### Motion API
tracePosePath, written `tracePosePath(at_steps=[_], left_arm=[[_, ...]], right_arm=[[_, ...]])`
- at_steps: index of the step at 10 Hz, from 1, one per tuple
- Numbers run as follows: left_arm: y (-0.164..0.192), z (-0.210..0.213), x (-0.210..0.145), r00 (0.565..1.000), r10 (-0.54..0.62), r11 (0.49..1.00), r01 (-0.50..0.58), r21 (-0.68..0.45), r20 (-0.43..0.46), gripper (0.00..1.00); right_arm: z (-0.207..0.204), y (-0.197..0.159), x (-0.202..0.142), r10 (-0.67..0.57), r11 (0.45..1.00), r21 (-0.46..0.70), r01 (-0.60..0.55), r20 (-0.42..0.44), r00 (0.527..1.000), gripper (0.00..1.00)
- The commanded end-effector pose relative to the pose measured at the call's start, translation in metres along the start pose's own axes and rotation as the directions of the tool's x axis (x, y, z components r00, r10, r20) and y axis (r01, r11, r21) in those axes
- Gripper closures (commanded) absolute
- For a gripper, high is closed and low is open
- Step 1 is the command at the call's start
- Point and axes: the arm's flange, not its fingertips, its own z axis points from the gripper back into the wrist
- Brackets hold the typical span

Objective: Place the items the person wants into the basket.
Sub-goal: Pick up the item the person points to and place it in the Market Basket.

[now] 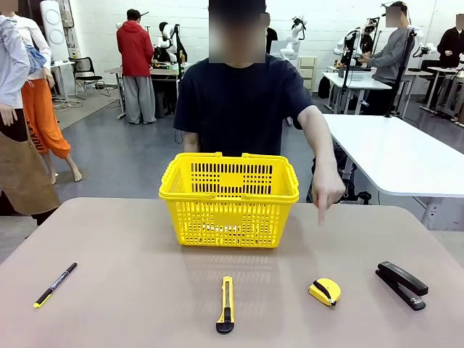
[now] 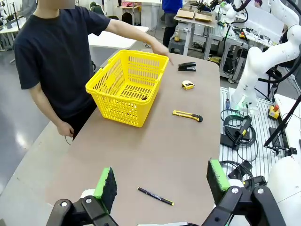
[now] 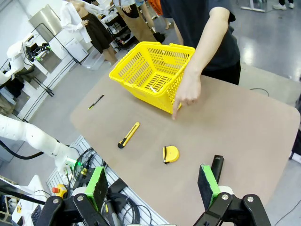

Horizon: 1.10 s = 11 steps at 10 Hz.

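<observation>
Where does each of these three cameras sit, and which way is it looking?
Front view: fixed at the robot's side of the table, facing the person, whose hand points by the tape measure.
Left wrist view: on the left arm, looking past the open left gripper along the table toward the basket.
Right wrist view: on the right arm, above the open right gripper, facing the person's pointing hand.
Shared: both wrist views show basket and utility knife.

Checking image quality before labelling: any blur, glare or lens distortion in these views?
Front view: sharp, evenly lit, faint shadow in front of the basket. Left wrist view: wide-angle stretch, the table tapering away. Right wrist view: tape measure crisp, light even.
</observation>
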Motion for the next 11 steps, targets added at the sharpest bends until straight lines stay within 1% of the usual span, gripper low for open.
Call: tracePosePath(at_steps=[1,10,11], left_arm=[[-0.001,0.003,0.000,1.000,-0.002,1.000,0.002,-0.002,0.010,0.00],[-0.001,0.003,0.000,1.000,-0.002,1.000,0.002,-0.002,0.010,0.00],[-0.001,0.003,0.000,1.000,-0.002,1.000,0.002,-0.002,0.010,0.00]], right_arm=[[-0.001,-0.001,0.000,0.003,1.000,0.010,-0.003,0.003,1.000,0.00],[0.000,0.000,0.000,0.000,1.000,0.000,0.000,0.000,1.000,0.00],[-0.028,0.010,-0.001,-0.005,0.990,-0.139,-0.014,-0.136,0.991,0.00]])
